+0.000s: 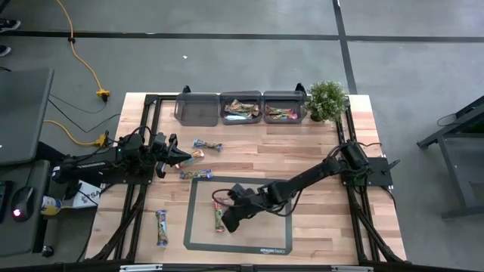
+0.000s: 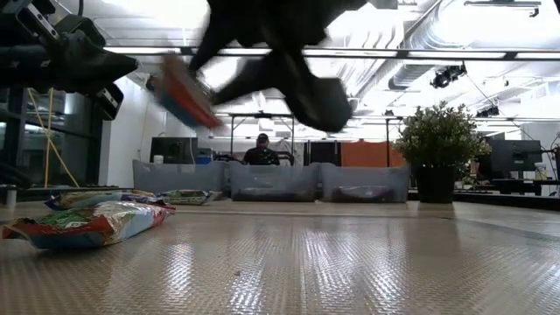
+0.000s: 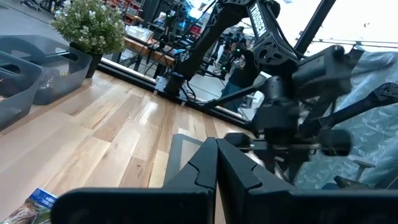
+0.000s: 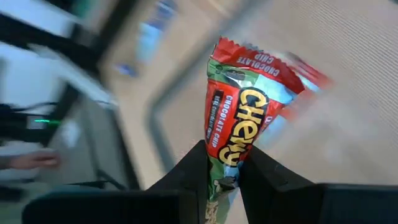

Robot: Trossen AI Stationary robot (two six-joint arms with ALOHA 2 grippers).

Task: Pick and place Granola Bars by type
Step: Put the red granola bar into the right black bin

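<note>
one red-and-green shiny-wrapped chewy granola bar is pinched by its lower end between the right gripper fingers, its long axis running straight out from the claw, so you carry it end-first. in the high view that claw sits over the left part of the dark grey mat, with another wrapped bar lying on the mat just beside it. in the low view the held bar hangs clear above the mat.

your coming move, as i judge it, turns on this: the three grey plastic bins stand in a row at the far edge of the wooden table, well apart from the claw and across open wood. the middle and right bins already hold wrapped bars; the left one looks bare. the small green potted plant stands just beside the right bin, so keep the arm off it if you go that way.

the left gripper waits clenched and empty near the table's left side, with loose bars near it and one more near the front-left corner. the right arm already has the bar, so it is the one to carry on.
</note>
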